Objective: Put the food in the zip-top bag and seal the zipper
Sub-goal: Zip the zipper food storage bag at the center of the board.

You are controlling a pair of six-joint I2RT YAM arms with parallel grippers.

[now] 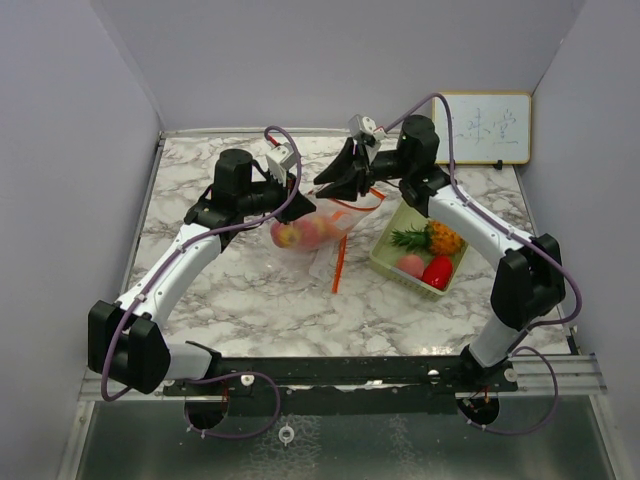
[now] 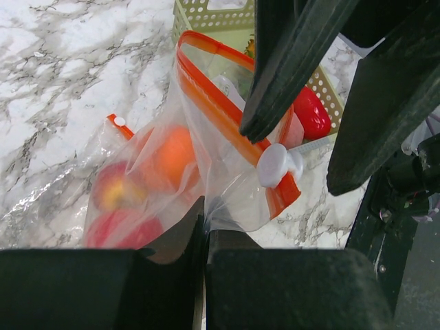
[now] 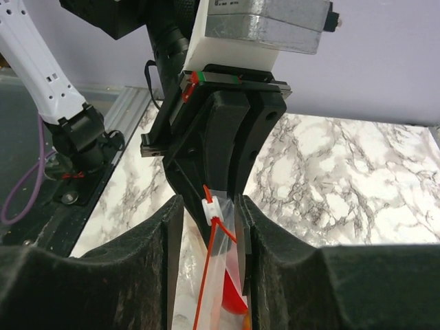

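The clear zip-top bag with an orange zipper hangs between both grippers. Inside it are an orange, a pink-yellow fruit and a red fruit. My left gripper is shut on the bag's plastic edge just below the zipper's end. The white slider sits on the orange track between the fingers of my right gripper, which stand open with a small gap on each side. More food lies in the mesh basket: a pineapple, a red pepper and a pink peach.
A second flat clear bag with an orange strip lies on the marble table just left of the basket. A small whiteboard leans on the back wall at the right. Grey walls close in both sides.
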